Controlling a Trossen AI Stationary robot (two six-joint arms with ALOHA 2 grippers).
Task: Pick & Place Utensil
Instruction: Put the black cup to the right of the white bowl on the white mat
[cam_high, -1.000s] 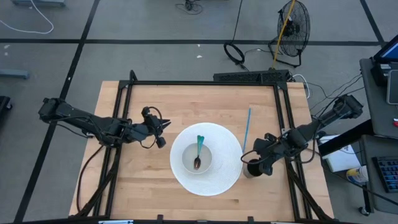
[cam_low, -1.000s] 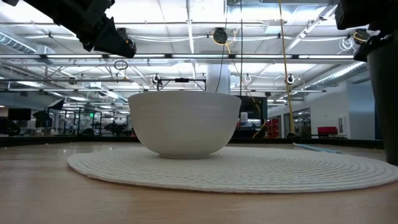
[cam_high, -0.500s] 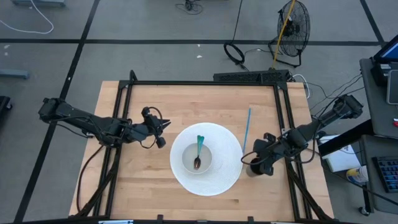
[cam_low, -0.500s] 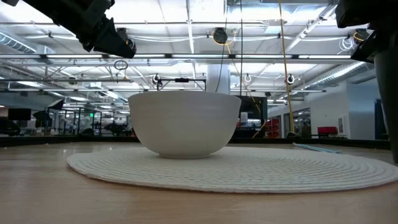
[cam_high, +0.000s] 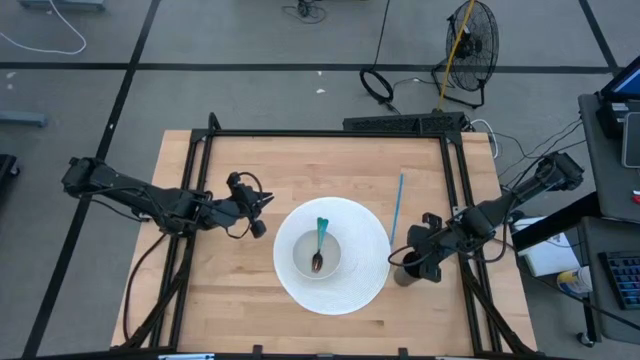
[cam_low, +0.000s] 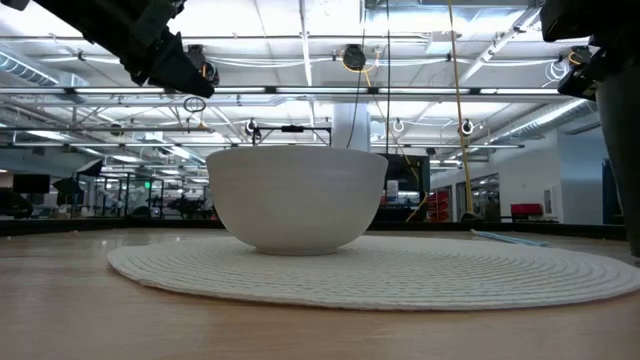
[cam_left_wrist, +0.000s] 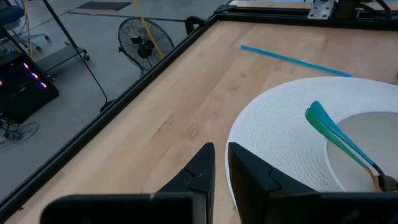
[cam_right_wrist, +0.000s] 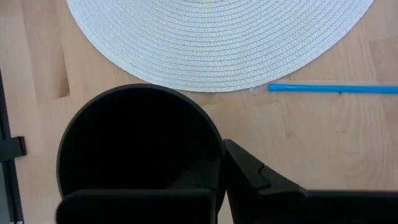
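The teal-handled spoon (cam_high: 319, 243) lay inside the white bowl (cam_high: 303, 251) at the centre of the round woven placemat (cam_high: 362, 272), bowl end down and handle leaning on the rim. The black cup (cam_right_wrist: 134, 146) stood just off the placemat's right edge, and the right gripper (cam_right_wrist: 221, 168) had pinched shut on its rim — one finger inside, one outside. The risk, as I judged it, lay in that thin-wall grip: a lift or swing could tip the cup or let it slip, or drag it onto the placemat's edge. A blue straw (cam_high: 397, 207) lay on the wood beside the placemat, above the cup. The left gripper (cam_high: 262, 204) hovered off the placemat's left edge, its fingers nearly together, holding nothing.
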